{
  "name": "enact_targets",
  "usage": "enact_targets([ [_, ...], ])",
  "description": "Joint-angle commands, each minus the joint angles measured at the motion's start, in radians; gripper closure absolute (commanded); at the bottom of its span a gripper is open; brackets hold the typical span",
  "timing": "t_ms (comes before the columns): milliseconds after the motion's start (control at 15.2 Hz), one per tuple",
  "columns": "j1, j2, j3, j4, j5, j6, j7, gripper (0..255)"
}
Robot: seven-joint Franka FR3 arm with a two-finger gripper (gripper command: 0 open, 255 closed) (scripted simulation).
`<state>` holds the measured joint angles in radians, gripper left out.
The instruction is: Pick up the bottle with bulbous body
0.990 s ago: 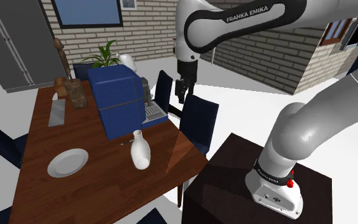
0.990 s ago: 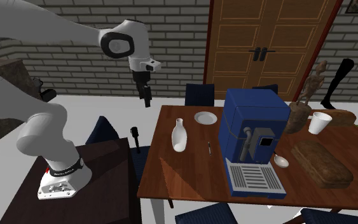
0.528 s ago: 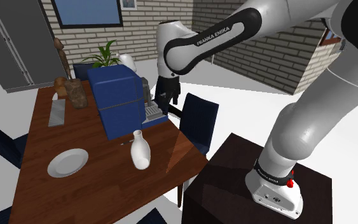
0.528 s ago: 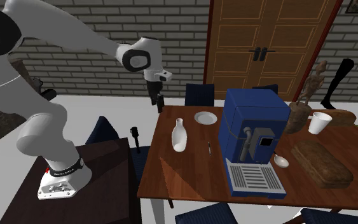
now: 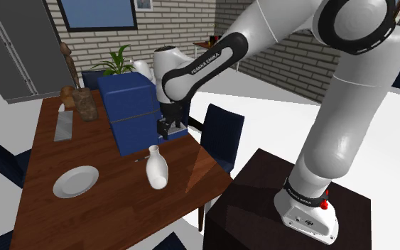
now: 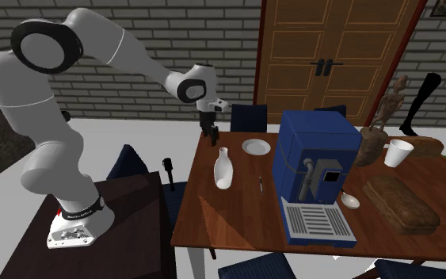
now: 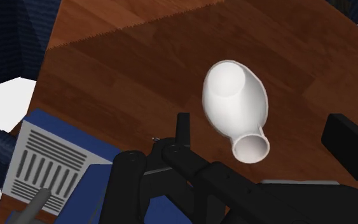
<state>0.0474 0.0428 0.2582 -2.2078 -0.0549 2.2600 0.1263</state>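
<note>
Approach step, to judge by the gripper [image 5: 164, 130]: hovering above the table [image 5: 106, 213], near the bottle [image 5: 156, 170] but higher and apart from it, in front of the blue machine [image 5: 131, 113]; released, with fingers [image 7: 182, 130] standing wide and clasping nothing.

As for the bottle: white, round-bellied and narrow-necked; upright on the brown wood near the corner facing the stand [image 5: 262, 192], with the plate [image 5: 75, 180] well apart toward the shoulder view's left; in the wrist view, seen from above past the parted fingers, mouth nearest the hand, untouched; not yet picked up.

Next, probably: come down and centre over the neck or upper belly, with the jaws wide enough to pass the body; line up with one pad to each side; close only once level with the part to be gripped; then lift straight up.

Worth minding: curved, smooth-looking sides, likely to slip or tip if pinched off-centre; close to the machine's tray [image 7: 44, 165] on one side, so little room for a sideways sweep there.
</note>
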Motion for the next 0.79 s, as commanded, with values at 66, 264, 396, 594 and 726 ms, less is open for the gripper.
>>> enact_targets([
  [66, 0.014, 0.121, 0.004, 0.081, -0.046, 0.041, 0.045, 0],
  [264, 0.035, 0.239, -0.003, 0.169, -0.091, 0.07, 0.084, 0],
  [396, 0.052, 0.317, -0.011, 0.235, -0.118, 0.083, 0.106, 0],
  [594, 0.067, 0.382, -0.02, 0.284, -0.138, 0.1, 0.122, 0],
  [726, 0.07, 0.399, -0.024, 0.281, -0.145, 0.12, 0.127, 0],
])
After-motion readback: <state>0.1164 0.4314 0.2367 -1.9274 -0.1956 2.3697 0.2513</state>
